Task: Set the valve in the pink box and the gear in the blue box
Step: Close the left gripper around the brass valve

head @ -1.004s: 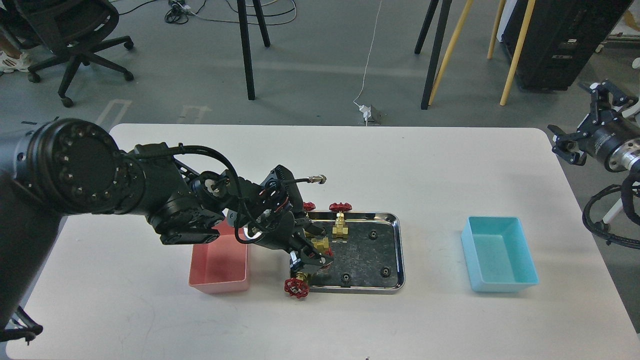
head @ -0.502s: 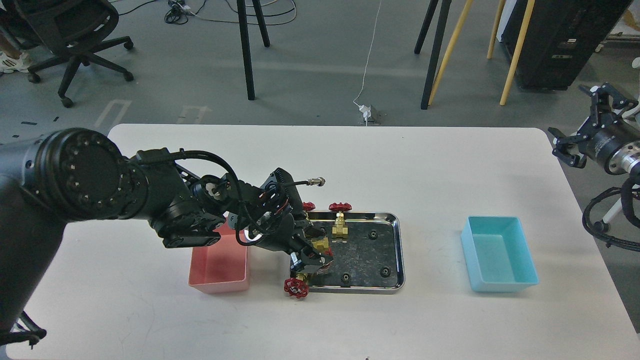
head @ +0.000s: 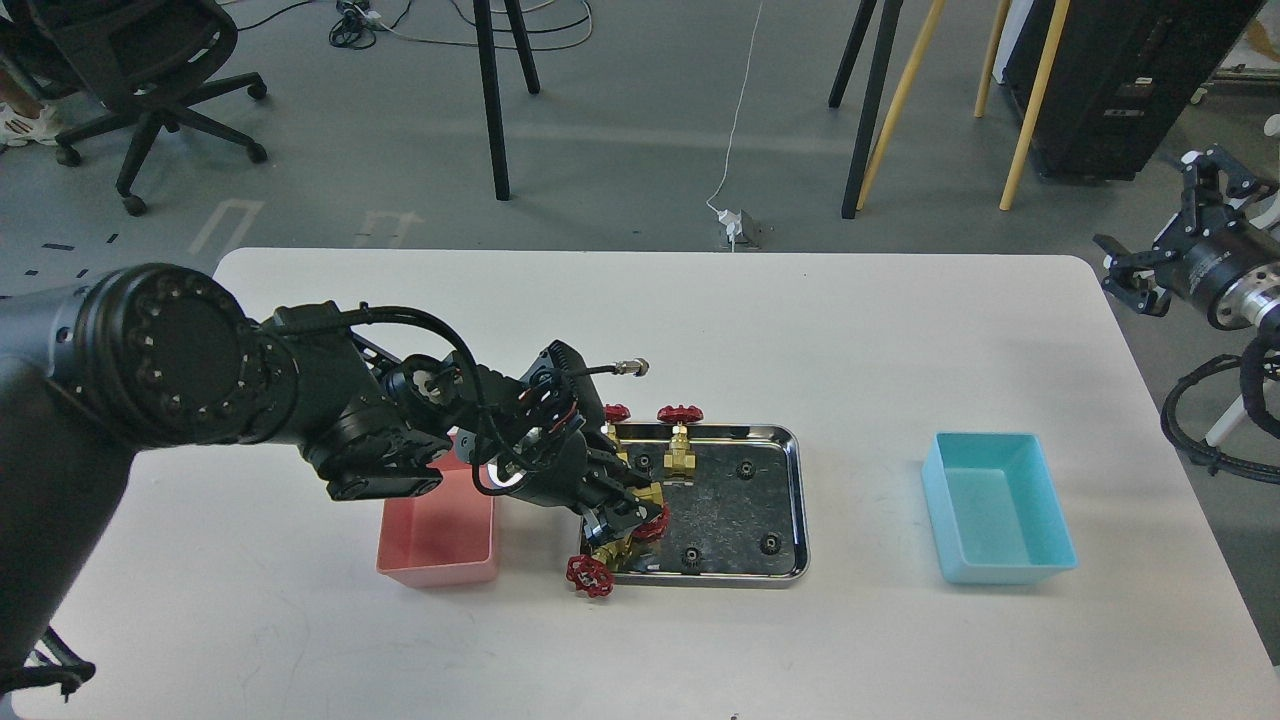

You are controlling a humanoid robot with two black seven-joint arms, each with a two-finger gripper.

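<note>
My left gripper (head: pixel 628 512) is low over the left end of the steel tray (head: pixel 790 500), shut on a valve (head: pixel 651 497) whose red handwheel shows under the fingers. A second valve (head: pixel 592 571) lies over the tray's front left corner. Two more valves (head: pixel 680 443) (head: pixel 617 413) stand at the tray's back rim. Several black gears lie in the tray, among them one (head: pixel 745 468) at the back and one (head: pixel 770 543) at the front. The pink box (head: pixel 440 530) sits just left of the tray, partly under my left arm. The blue box (head: pixel 1000 505) stands to the right, empty. My right gripper (head: pixel 1165 225) is open, off the table's right edge.
The white table (head: pixel 700 320) carries only the tray and the two boxes. Chair and stand legs (head: pixel 495 100) are on the floor beyond the far edge. My left arm (head: pixel 330 420) covers the table's left middle.
My left gripper has sunk a little and closed on the valve, uncovering a gear near the tray's back left. The front valve slid slightly left. My right gripper rose a little.
</note>
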